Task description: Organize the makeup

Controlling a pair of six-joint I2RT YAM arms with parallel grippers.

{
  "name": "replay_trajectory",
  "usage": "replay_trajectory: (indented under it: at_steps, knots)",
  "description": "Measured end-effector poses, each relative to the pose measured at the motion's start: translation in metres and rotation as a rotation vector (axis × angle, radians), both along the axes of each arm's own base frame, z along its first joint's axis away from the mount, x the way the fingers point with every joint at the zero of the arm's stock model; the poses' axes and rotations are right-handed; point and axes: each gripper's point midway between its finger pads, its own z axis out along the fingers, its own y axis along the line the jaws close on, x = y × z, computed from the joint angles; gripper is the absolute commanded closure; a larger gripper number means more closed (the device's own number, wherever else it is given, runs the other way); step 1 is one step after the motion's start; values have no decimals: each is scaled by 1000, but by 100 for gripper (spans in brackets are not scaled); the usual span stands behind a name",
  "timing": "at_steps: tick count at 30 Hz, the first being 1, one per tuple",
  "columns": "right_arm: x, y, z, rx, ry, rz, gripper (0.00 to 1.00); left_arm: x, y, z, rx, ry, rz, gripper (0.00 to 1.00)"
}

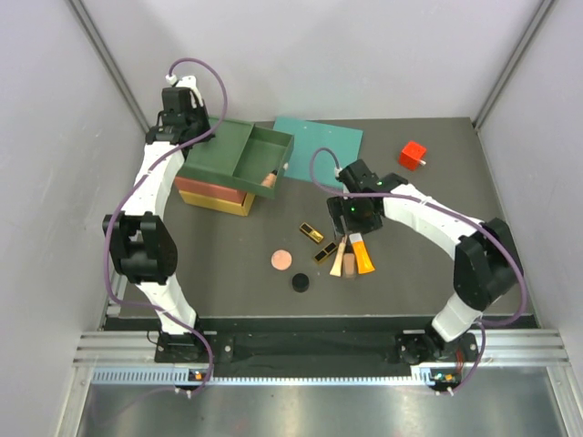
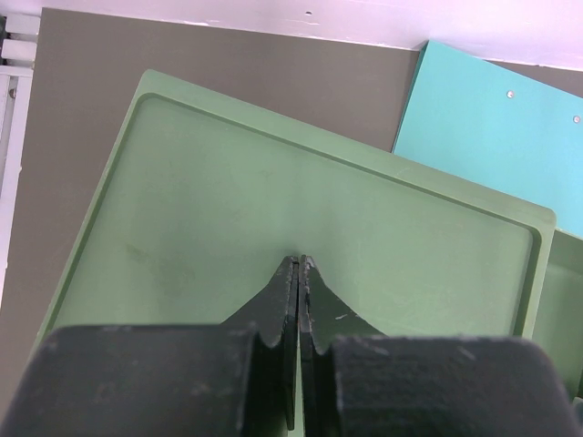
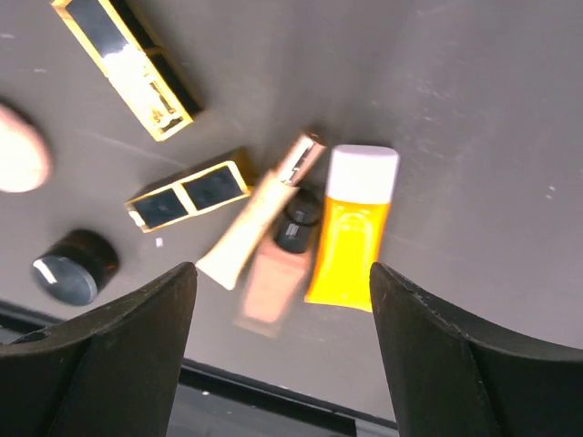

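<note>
The makeup lies in a loose group on the dark tabletop (image 1: 419, 273), between the arms and nearer to the right one. Three tubes lie side by side like a fan: the orange tube (image 3: 351, 246) has a white cap, the beige tube (image 3: 246, 228) a gold cap, and the brown tube (image 3: 269, 287) a black cap. Their caps point away from the arm bases and come close together; the flat ends spread toward the near edge.

Just to the left, the far case (image 1: 311, 233) and the near case (image 1: 325, 252), both black and gold, lie diagonally, with their long axes roughly crossing. The pink disc (image 1: 280, 260) lies flat, with the black jar (image 1: 301, 283) near it.

The right tool (image 3: 282, 273) hangs over the tubes, fingers spread wide and holding nothing. The left tool (image 2: 300, 264) is clenched on nothing above the green tray (image 2: 182, 200).
</note>
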Motion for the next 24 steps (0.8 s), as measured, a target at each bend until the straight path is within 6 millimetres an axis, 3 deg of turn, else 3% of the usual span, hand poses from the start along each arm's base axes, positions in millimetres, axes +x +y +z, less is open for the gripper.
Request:
replay_trajectory:
  at_steps: [8,12,17,24]
  knots:
    - [3,-16,-11,-87,-11,-34,32,0,0,-1,0,0,-1,100]
    - [0,-28,-29,-149,9,-58,40,0,0,-1,0,-3,-1,100]
    - [-4,-37,-51,-210,41,-81,41,0,0,-1,0,-11,-1,100]
    - [4,-36,-66,-219,30,-96,41,0,0,-1,0,-11,-1,100]
